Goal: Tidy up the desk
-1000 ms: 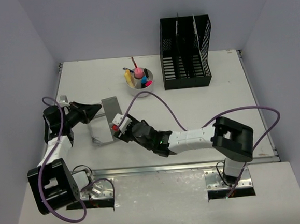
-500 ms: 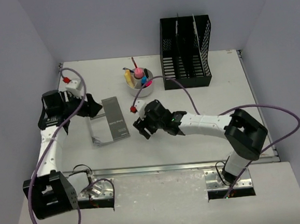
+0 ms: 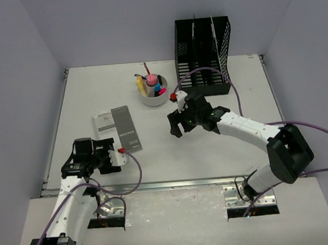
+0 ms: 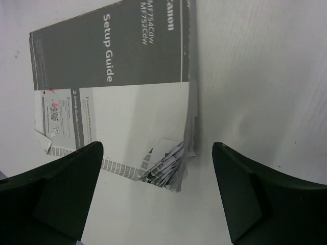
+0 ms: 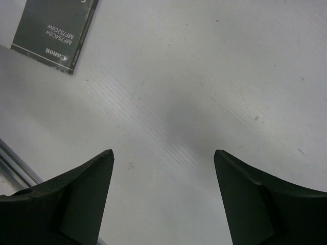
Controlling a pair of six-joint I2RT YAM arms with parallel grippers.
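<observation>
Jaws spread, our left hand (image 4: 157, 148) hovers over the guide (image 4: 110, 56); our right hand (image 5: 163, 153), likewise spread, hangs above the worktop (image 5: 219, 66), guide ahead to its left.

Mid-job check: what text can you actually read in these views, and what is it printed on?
"Setup Guide": on the grey cover of the booklet, left wrist view.
"Canon": same cover, near its edge, clearest in the right wrist view.
"MF754Cdw": beside the brand name.
"MF752Cdw": directly next to that line.
Fine print on the booklet's white panel: too small to read.
Top view: "Setup Guide" legible, upside down.
</observation>
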